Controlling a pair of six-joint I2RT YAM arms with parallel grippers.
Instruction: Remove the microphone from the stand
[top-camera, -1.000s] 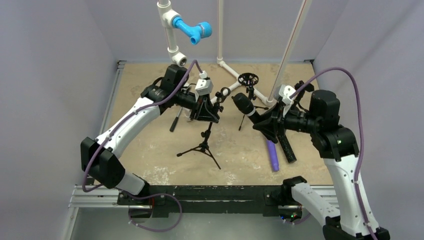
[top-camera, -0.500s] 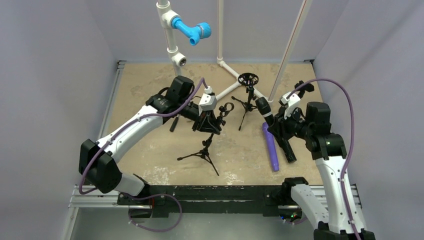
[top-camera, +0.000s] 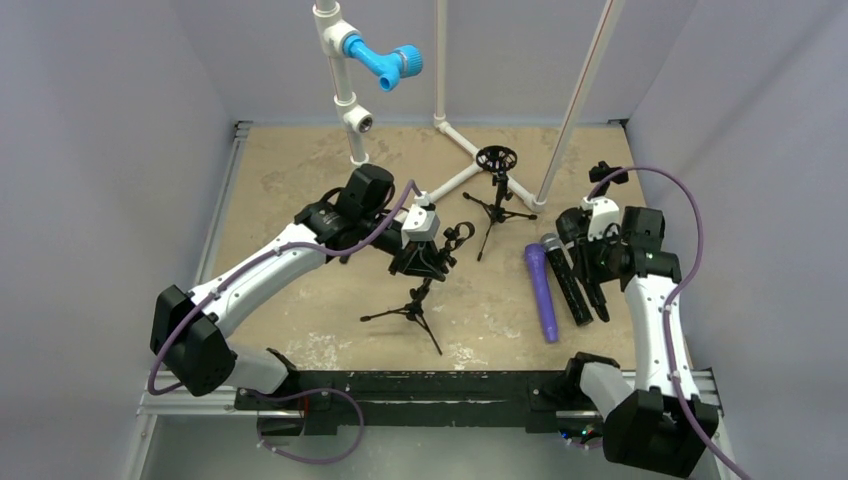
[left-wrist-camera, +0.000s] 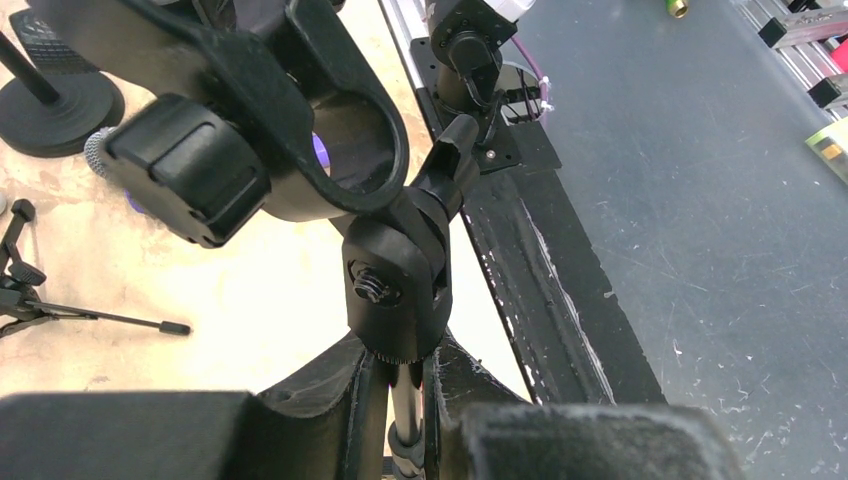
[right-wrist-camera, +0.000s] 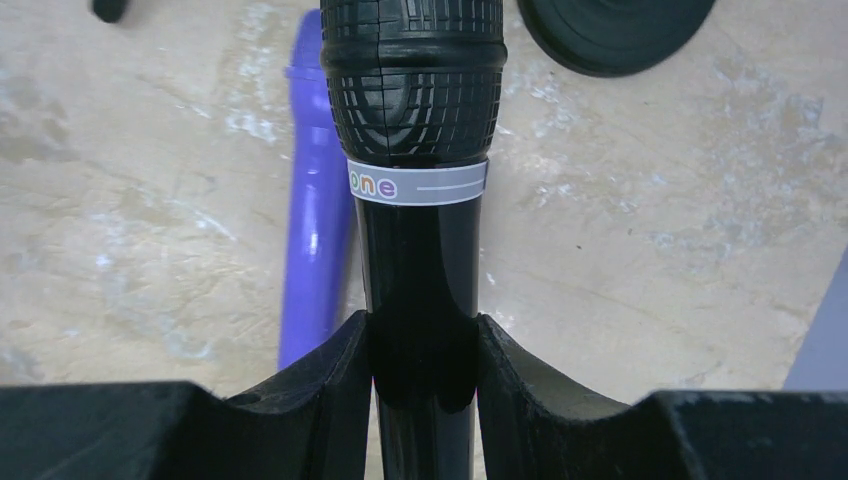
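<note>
The black microphone (top-camera: 552, 245) has a ribbed black head and a grey band (right-wrist-camera: 415, 185). It is out of the stand and low over the table at the right, parallel to a purple microphone. My right gripper (top-camera: 582, 266) (right-wrist-camera: 420, 335) is shut on its body just below the band. The stand (top-camera: 412, 306) is a small black tripod, and its clip (top-camera: 458, 237) (left-wrist-camera: 300, 95) is empty. My left gripper (top-camera: 425, 262) (left-wrist-camera: 415, 375) is shut on the stand's thin pole, right under the swivel joint (left-wrist-camera: 395, 290).
The purple microphone (top-camera: 541, 295) (right-wrist-camera: 315, 200) lies left of the held one. A second tripod with a round mount (top-camera: 497, 160) stands further back among white pipes (top-camera: 455, 140). A black round base (right-wrist-camera: 610, 20) sits past the microphone's head. The black rail (top-camera: 420, 385) runs along the near edge.
My right gripper has carried the microphone rightward, away from the stand, and lowered it beside the purple one. The left gripper has shifted a little nearer and to the right with the stand.
</note>
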